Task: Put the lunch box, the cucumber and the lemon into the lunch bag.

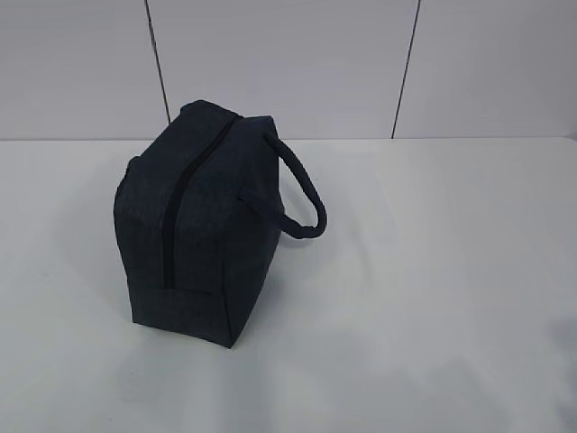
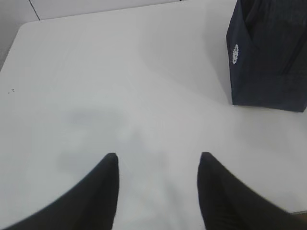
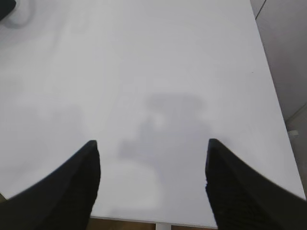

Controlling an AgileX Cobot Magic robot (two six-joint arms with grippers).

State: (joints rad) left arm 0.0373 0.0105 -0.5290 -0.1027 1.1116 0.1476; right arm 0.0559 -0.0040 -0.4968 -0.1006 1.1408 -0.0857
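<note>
- Boxy dark navy fabric lunch bag (image 1: 194, 225): the only obstacle on the white table (image 1: 433, 289); stands left of centre in the exterior view, its dark zipper line (image 1: 180, 212) running along the top and looking closed.
- Loop handle (image 1: 302, 194): arches off the bag's right side, intruding into the space just beside it.
- Left gripper (image 2: 158, 160): jaws apart over bare tabletop; the bag's end wall with its small round white logo (image 2: 235, 54) stands well apart, ahead and to the right.
- Right gripper (image 3: 151, 143): jaws apart over bare tabletop near the table's edge.
</note>
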